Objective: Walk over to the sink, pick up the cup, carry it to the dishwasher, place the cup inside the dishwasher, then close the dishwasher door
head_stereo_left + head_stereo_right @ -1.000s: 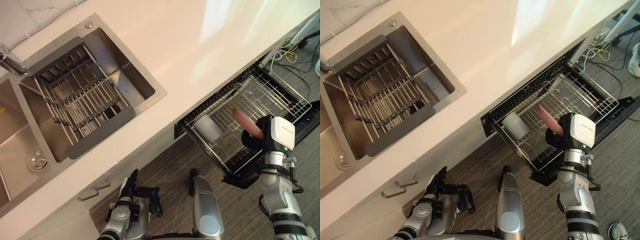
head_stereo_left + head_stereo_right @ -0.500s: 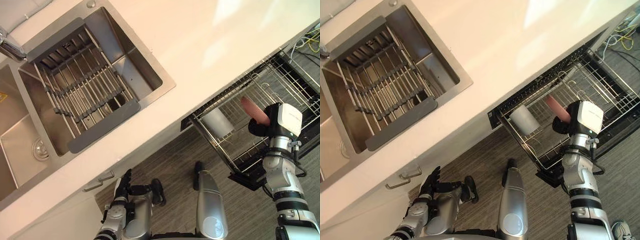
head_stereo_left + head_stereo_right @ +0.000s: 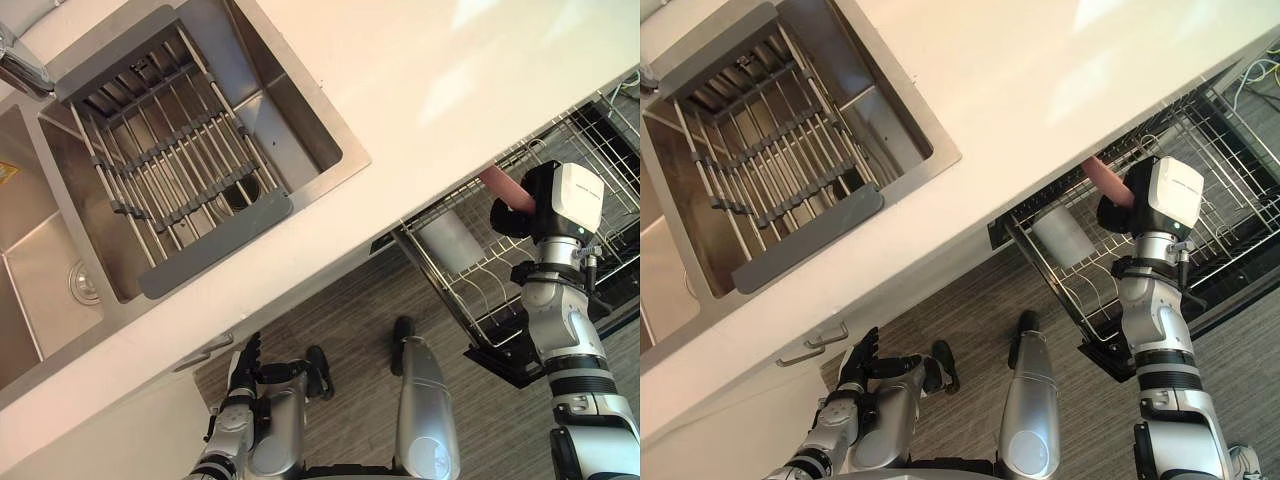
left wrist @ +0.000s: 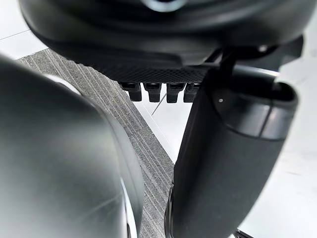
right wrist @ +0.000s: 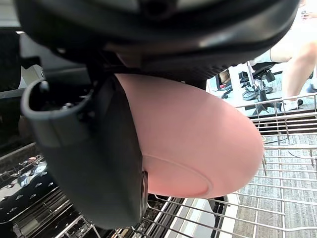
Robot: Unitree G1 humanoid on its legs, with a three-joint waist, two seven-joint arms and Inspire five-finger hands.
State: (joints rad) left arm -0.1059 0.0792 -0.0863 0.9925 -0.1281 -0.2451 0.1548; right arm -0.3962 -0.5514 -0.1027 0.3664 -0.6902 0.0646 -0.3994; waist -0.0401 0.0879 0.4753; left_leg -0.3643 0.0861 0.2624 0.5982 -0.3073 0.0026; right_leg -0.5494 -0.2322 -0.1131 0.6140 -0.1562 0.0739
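A pink plate [image 3: 503, 186] is held in my right hand [image 3: 515, 212], fingers and thumb curled round it, above the pulled-out wire rack [image 3: 472, 312] of the dishwasher, close under the white counter's edge [image 3: 400, 215]. In the right wrist view the pink plate [image 5: 198, 148] fills the space beside my thumb [image 5: 94, 153], with rack wires [image 5: 277, 198] beyond it. A pale grey cup [image 3: 447, 240] lies on its side in the rack, left of my hand. My left hand [image 3: 243, 358] hangs low by the cabinet front, fingers [image 4: 158, 91] straight and holding nothing.
The steel sink [image 3: 300, 140] with a grey slatted drying rack [image 3: 170, 170] is set in the counter at upper left, the tap [image 3: 20, 70] beside it. A drawer handle [image 3: 205, 352] sits under the counter. A person's legs [image 5: 302, 44] stand beyond the dishwasher.
The camera has shifted, sliding sink and counter across the view. My right hand with the pink plate has moved nearer the counter's edge, over the rack. The left hand stays low.
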